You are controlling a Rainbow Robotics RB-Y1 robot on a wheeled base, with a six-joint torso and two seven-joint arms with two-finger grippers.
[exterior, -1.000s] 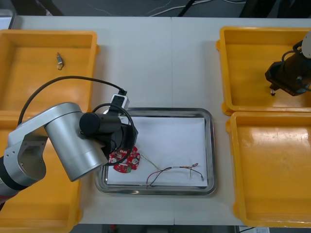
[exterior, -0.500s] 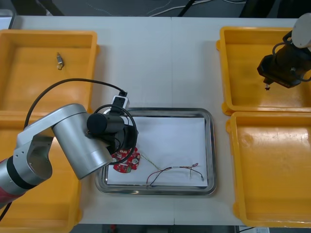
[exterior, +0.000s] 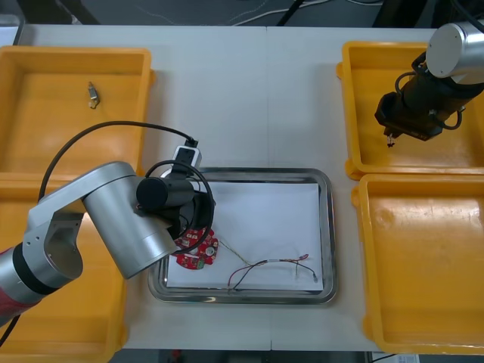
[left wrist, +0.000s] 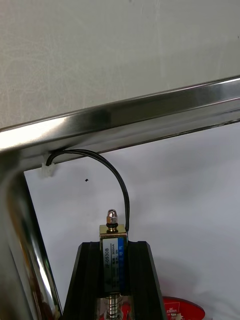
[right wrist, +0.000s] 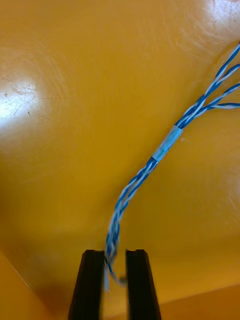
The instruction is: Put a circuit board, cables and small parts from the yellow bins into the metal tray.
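Left pincer grips metal part over tray — right pincer pinches cable.

- Metal tray: polished, mirror-bright rim; matt white paper-like lining
- Yellow bin at 2 o'clock: smooth glossy plastic
- Table: matt, light

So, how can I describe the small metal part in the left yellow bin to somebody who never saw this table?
Find the far yellow bin on the robot's left. On its floor, nearer the far wall, lies a small metal part, brass-coloured. Unlike the boxy part that the left gripper holds over the metal tray, it lies loose and alone.
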